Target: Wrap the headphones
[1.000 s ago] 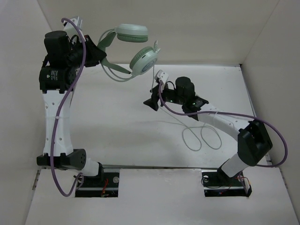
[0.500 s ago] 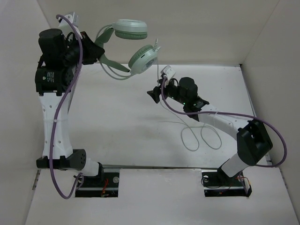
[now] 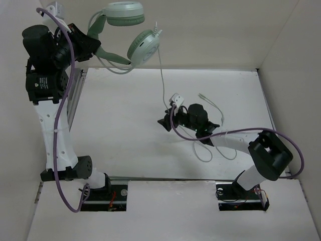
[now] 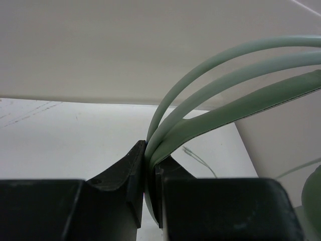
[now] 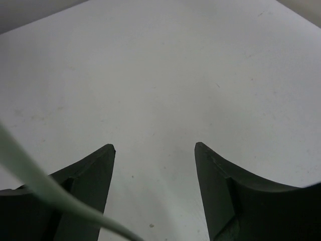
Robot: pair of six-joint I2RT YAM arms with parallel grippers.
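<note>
Pale green cable [image 3: 161, 75] lies in loose loops on the table [image 3: 115, 130], close to the right arm's base. This is the messy bit that needs winding up. Just past the loops, the right gripper [image 3: 162, 122] sits low over the table. Its fingers are spread wide with nothing between them. In its own view the cable runs across one finger [image 5: 93, 173] but is not in the gap. I think the job now is to catch the cable. To do it well, the gripper should slide sideways until the cable sits in the gap. Then it should close softly, high up where the cable hangs straight, so the cable can slip along without a hard tug. The loops lie right by the right arm and could snag on it. The plug [image 3: 210, 103] rests a little further back on the table. From there the cable climbs to the headphones [image 3: 143, 45], held high at the back left, well above the table. The left gripper [image 3: 90, 44] is pinching the headband [image 4: 225, 75] tight and should hold steady. Purple cables [image 3: 62, 115] hang along both arms, and the back wall is well beyond the ear cups
</note>
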